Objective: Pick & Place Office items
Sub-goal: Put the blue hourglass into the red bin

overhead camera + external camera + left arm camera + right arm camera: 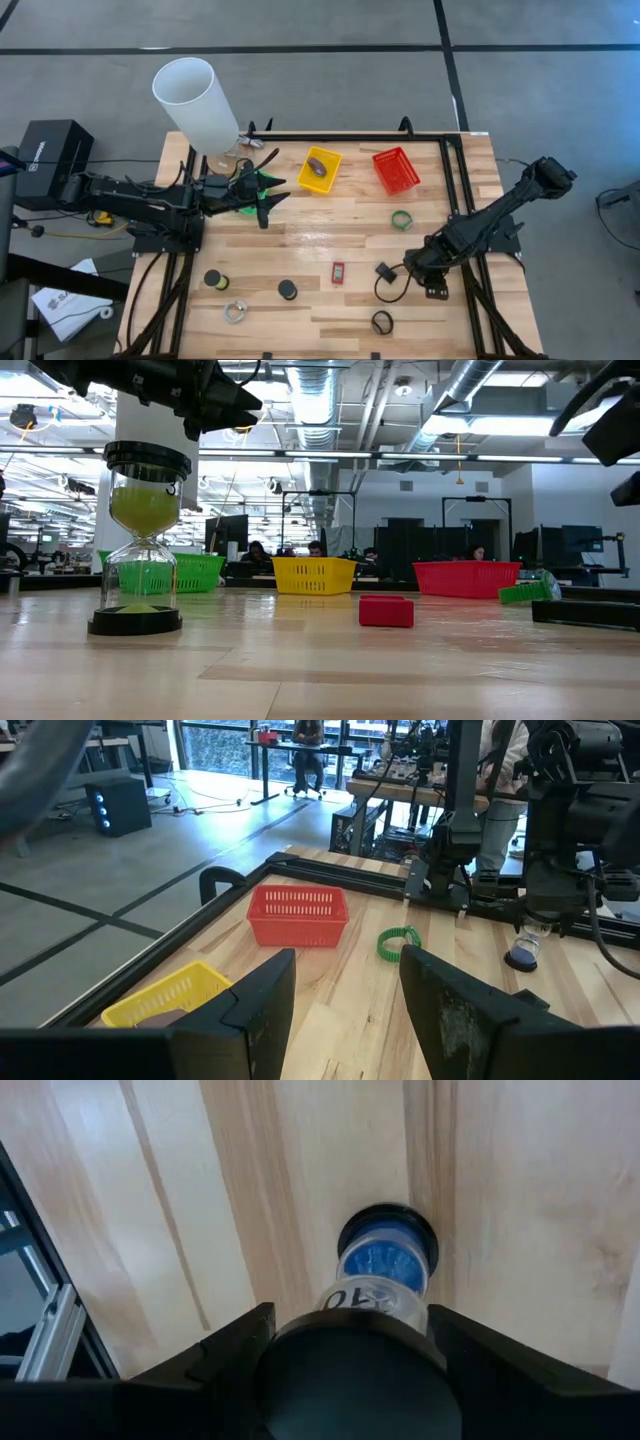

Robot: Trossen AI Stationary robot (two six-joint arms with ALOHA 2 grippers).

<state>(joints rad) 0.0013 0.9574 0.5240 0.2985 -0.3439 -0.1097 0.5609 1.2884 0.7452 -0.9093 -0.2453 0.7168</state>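
Grey floor [330, 90] crossed by dark lines, exposed ceiling ducts [470, 390], strip lights, desks with monitors [400, 545], seated people beyond

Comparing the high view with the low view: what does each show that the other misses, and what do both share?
Only the high view shows the green ring and the right gripper down beside a black item.

Only the low view shows people at desks in the room behind.

Both show the yellow basket, red basket, red rectangle and an hourglass-like spool.
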